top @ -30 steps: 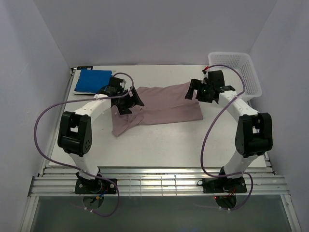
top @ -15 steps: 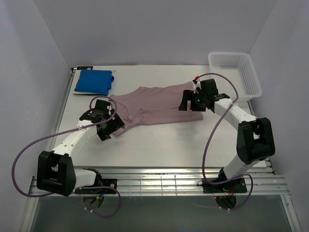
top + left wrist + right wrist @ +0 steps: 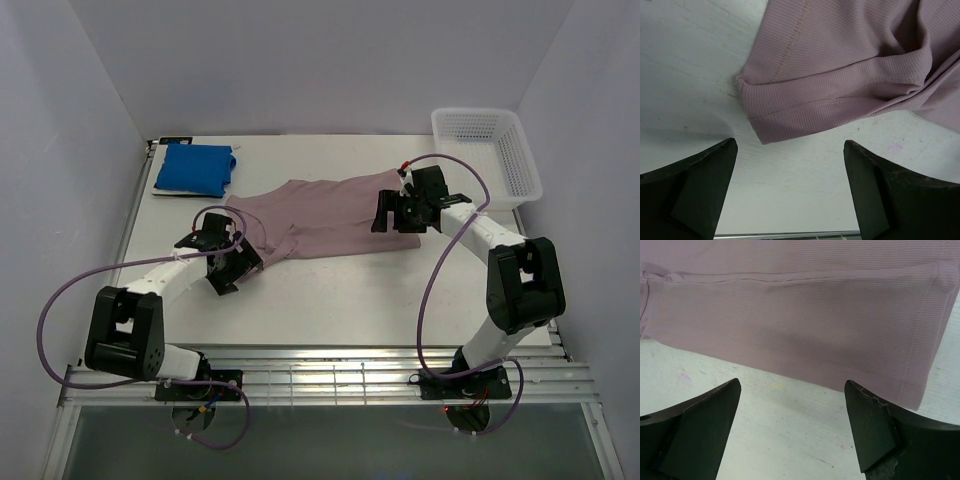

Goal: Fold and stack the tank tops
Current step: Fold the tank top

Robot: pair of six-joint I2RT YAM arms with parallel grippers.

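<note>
The pink-mauve tank top (image 3: 325,217) lies spread across the middle of the table, its left end folded and rumpled. The blue tank top (image 3: 194,168) lies folded at the far left corner. The striped top is out of view. My left gripper (image 3: 232,268) is open and empty over bare table just off the pink top's near-left corner (image 3: 840,95). My right gripper (image 3: 398,215) is open and empty above the pink top's near-right hem (image 3: 805,325).
A white lattice basket (image 3: 488,150) stands at the far right corner. The table's (image 3: 380,300) metal front edge runs along the bottom. A purple cable (image 3: 440,270) loops off each arm.
My left gripper has come from the pink top's far-left part toward me to its near-left corner. My right gripper moved down from the top's far-right edge to its near-right hem.
</note>
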